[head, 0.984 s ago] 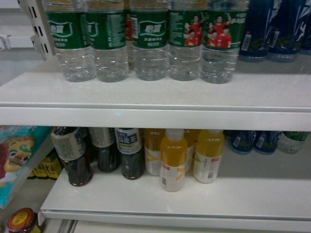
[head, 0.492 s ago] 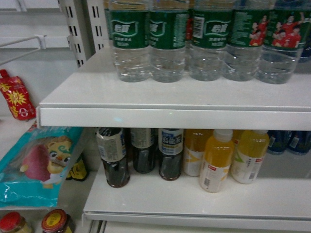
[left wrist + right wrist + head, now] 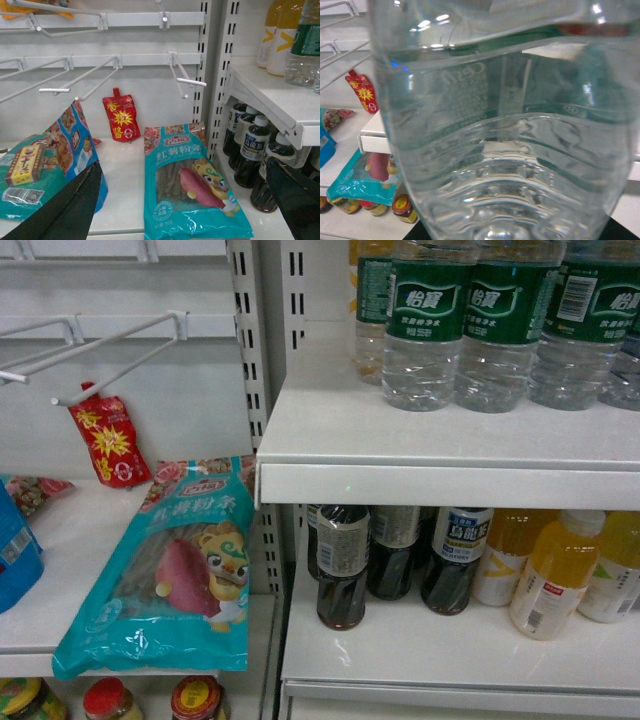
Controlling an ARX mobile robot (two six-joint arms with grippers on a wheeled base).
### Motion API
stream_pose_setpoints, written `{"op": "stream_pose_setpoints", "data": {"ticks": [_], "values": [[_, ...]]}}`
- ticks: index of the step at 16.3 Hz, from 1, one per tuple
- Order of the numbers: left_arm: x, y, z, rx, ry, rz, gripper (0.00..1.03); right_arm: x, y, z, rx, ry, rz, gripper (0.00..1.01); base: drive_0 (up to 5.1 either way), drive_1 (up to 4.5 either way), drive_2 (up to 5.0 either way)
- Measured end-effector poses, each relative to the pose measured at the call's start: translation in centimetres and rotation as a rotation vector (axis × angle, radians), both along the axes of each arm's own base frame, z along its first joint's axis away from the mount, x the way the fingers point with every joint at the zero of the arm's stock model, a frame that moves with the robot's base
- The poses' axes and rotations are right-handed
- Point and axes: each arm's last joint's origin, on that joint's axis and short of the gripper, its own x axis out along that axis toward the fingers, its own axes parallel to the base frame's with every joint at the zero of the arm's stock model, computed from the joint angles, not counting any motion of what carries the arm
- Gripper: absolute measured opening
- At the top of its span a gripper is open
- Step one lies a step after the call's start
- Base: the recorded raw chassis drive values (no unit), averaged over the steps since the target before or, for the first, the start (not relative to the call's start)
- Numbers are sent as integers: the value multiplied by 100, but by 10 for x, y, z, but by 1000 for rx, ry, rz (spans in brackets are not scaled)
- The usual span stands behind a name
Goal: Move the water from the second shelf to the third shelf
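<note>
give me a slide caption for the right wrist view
Clear ribbed water bottle fills the right wrist camera's frame, store shelving blurred behind it.

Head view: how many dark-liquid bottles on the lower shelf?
3, in a row: left bottle by the shelf upright, middle bottle, right bottle next to the yellow juice bottles. Others may be hidden behind them.

A shop: white slotted shelving (image 3: pixel 440 480) stocked with bottled drinks (image 3: pixel 345 565); peg hooks (image 3: pixel 187 81); packaged snacks (image 3: pixel 175 570).

Left gripper (image 3: pixel 185 200) fingers wide apart.
</note>
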Motion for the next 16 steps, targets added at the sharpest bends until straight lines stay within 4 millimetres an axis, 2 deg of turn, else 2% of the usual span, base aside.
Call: {"op": "stream_pose_setpoints", "data": {"ticks": [10,11,13,16], "values": [[0,0,0,0,-1,-3,98,0,0,0,-2,2,-6,39,0,0,0],[0,0,0,0,-1,-3,98,2,3,1,-18,-30,-74,39,0,0,0],[0,0,0,0,-1,-3,98,19,-3,15,-48,-94,-271,39,0,0,0],[0,0,0,0,-1,-4,98,43,-7,24,-56,-98,-313,39,0,0,0]]}}
